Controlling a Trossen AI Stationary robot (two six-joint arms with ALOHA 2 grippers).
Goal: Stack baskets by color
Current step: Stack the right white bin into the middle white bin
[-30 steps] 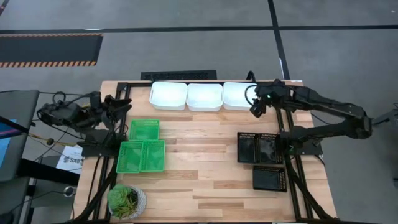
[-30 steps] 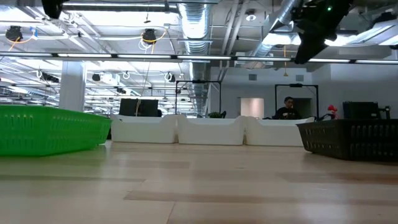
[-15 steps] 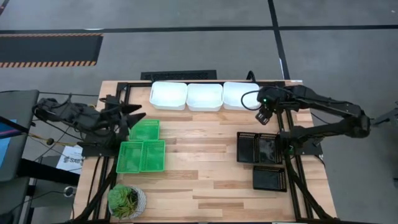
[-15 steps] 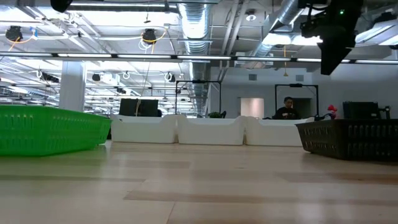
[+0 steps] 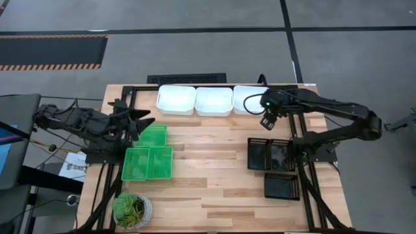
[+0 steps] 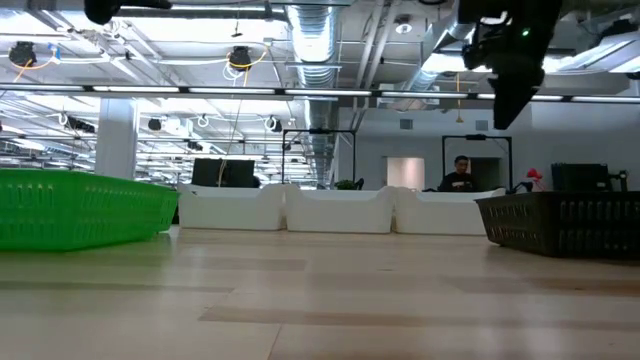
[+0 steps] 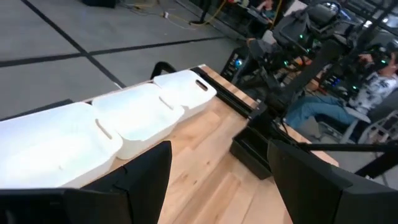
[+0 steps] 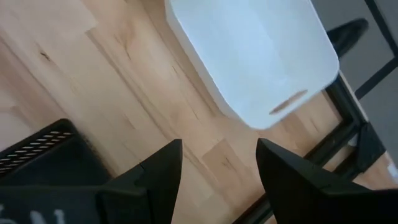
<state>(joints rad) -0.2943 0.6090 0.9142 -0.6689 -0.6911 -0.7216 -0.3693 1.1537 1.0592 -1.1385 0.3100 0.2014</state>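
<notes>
Three white baskets [image 5: 214, 100] line the tabletop's upper edge in the high view, long axes across the frame; the right gripper [image 5: 267, 121], fingers apart, hovers just below the rightmost, nearer than the left gripper [image 5: 144, 121], also spread.

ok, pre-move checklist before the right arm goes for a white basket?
1. Right gripper open: ok, its fingers stand apart and hold nothing.
2. Right gripper near target: ok, raised by the near edge of the rightmost white basket.
3. White baskets unstacked: ok, three in a row along the far edge.
4. Left gripper clear of that row: ok, it hangs at the green baskets, open.
5. Black baskets out of the path: ok, they sit nearer than the gripper.
6. Gripper height above table: cannot tell exactly.
</notes>
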